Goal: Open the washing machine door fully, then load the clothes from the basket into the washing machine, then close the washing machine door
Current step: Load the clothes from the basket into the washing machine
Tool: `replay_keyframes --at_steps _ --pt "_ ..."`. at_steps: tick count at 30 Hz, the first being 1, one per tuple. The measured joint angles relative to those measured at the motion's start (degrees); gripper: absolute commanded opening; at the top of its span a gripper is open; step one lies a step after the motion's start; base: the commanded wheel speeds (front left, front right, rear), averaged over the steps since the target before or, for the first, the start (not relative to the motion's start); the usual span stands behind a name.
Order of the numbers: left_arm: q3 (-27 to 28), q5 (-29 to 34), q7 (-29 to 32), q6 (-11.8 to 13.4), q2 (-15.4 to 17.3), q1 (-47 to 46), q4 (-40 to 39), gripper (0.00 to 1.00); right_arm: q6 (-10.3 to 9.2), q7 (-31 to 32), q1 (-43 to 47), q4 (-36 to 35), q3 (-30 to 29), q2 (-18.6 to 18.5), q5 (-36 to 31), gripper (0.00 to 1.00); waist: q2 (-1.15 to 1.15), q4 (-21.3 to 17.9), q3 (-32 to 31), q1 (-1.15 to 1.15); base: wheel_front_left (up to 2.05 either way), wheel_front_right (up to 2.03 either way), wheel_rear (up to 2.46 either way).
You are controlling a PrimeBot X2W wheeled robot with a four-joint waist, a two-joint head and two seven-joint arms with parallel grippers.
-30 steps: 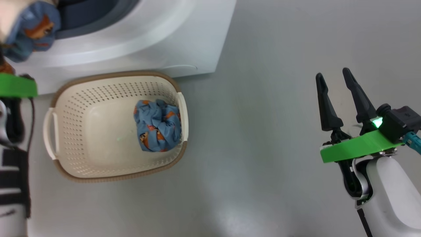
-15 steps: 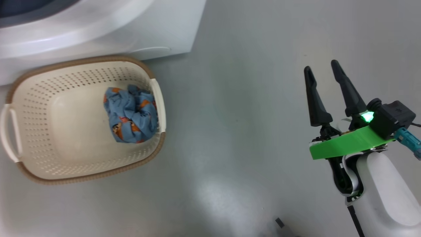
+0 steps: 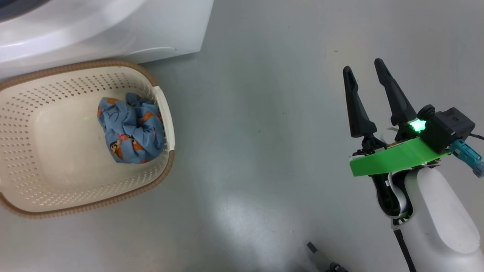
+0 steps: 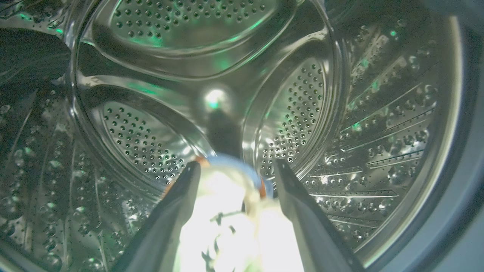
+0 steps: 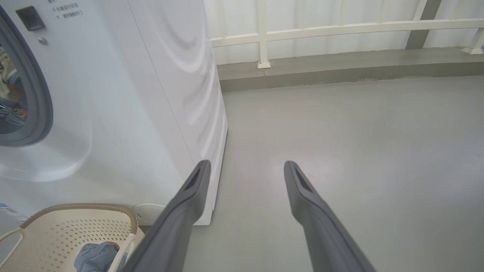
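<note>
Mid-loading, my left claw (image 4: 236, 164) gapes inside the drum (image 4: 143, 128) around a cream-and-blue garment (image 4: 227, 219); next, I judge, it must withdraw for the blue bundle (image 3: 130, 130) in the basket (image 3: 163, 109).

Floor (image 3: 264, 113): smooth grey, glossy, with one pale patch of reflected light (image 3: 249, 223).
Kerb (image 5: 340, 66): raised grey step along the far side of the floor.
Railing (image 5: 262, 34): white bars and post, standing on the kerb.
Wall panels (image 5: 302, 15): pale, vertically ribbed, behind the railing.
Column (image 5: 420, 19): grey, at the far right.
</note>
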Motion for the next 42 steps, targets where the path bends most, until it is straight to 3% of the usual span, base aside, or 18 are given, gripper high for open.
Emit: replay_keyframes --at_steps 16,25,42 --pt "2.08 0.04 0.00 0.00 -1.66 1.31 3.05 1.00 0.00 0.00 -0.04 0.21 0.21 -0.07 0.00 1.00 0.00 0.96 -1.18 0.00 0.00 0.00 0.00" --pt "4.20 1.42 0.00 0.00 -4.32 7.83 2.33 1.00 0.00 0.00 -0.02 0.19 -0.02 -0.66 0.00 1.00 0.00 1.75 -3.02 0.00 0.00 0.00 0.00" --pt "6.35 1.37 0.00 0.00 -9.62 23.81 -6.21 1.00 0.00 0.00 0.26 1.15 -0.18 -2.70 -0.01 1.00 0.00 4.65 -8.72 0.00 0.00 0.00 0.00"
